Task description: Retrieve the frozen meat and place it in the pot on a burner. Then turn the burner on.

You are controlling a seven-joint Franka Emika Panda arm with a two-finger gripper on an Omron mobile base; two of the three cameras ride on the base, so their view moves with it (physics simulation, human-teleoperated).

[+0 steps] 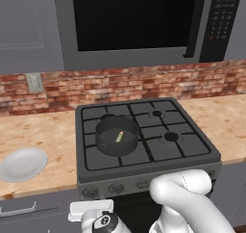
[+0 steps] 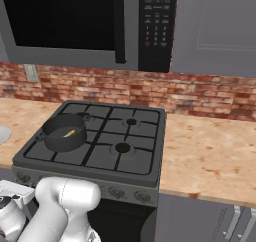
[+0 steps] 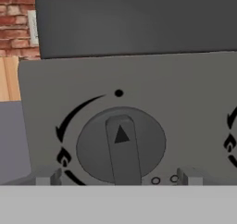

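Fish [image 1: 119, 136] in pot [image 1: 116, 135]: too small for detail, lower part hidden behind the rim. White plate [image 2: 2, 134] cut by left edge in the right base view. Right-hand knob markings [image 3: 230, 135] cut off in the hand view. Microwave [image 1: 144, 20] cropped at top.

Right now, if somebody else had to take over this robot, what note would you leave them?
Gripper: open, holding nothing, fingertips either side of a stove knob whose pointer aims up at the dot.
Frozen meat: in the pot.
Pot: on the stove's front left burner.
Done: meat fetched and potted.
Left: turn the burner on; no flame shows.
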